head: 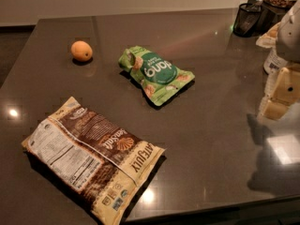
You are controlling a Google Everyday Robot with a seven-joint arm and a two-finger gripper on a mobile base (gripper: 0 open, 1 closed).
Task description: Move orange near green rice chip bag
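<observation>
The pincer (280, 96) hangs at the right edge over the dark tabletop (211, 125), touching none of the items. It is open. The orange (81, 50) sits at the far left, well apart from the pincer. The green rice chip bag (157, 75) lies flat between them, apart from the orange. A larger brown-and-cream snack bag (93, 161) lies near left.
</observation>
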